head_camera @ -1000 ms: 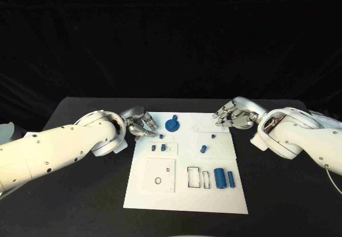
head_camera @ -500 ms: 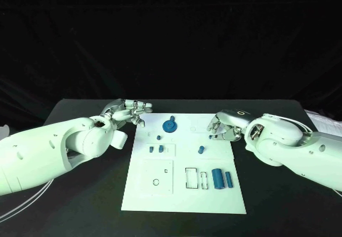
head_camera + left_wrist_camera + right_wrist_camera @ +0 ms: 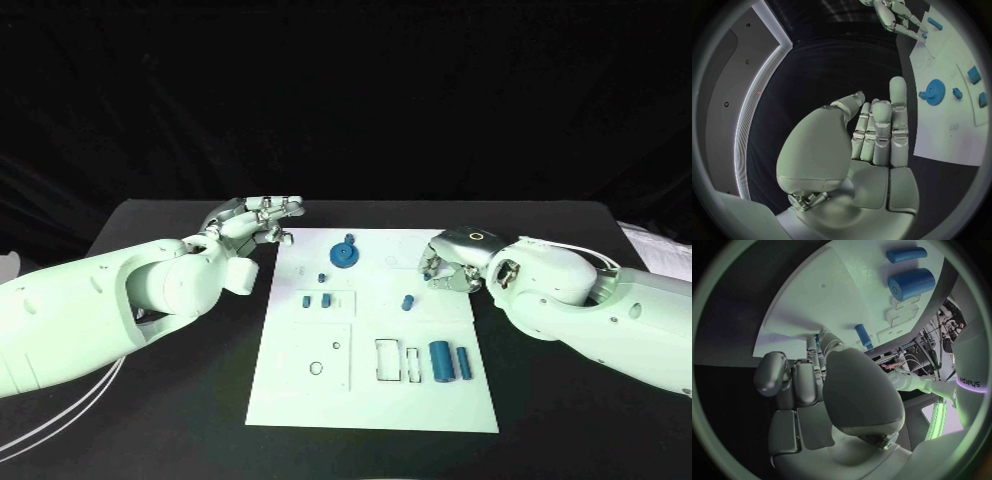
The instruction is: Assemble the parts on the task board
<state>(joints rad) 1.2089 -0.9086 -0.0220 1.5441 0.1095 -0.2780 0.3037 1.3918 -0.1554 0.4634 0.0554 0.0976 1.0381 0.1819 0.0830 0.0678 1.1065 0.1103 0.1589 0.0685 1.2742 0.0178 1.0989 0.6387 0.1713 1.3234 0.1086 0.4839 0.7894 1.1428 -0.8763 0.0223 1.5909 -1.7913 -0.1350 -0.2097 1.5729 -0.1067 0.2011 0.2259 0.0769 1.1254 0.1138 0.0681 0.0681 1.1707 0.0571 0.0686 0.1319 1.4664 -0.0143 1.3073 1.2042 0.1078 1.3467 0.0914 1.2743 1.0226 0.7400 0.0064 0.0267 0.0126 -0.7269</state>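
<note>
- Since a second ago, both hands shift: left hand (image 3: 263,222) lifts clear, released; right hand (image 3: 450,265) settles, curled, apparently empty.
- I judge assembly barely begun: gear (image 3: 345,254) seated, cylinders (image 3: 444,362) loose on the task board (image 3: 296,390).

A white board (image 3: 378,345) lies flat mid-table, bearing a blue gear (image 3: 343,254) near its far edge and two blue cylinders (image 3: 444,362) lower right.

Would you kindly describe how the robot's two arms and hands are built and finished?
Both arms have smooth white rounded shells dotted with small dark screw holes. The left hand and right hand are silver, jointed metal. Thin white cables trail from each arm.
</note>
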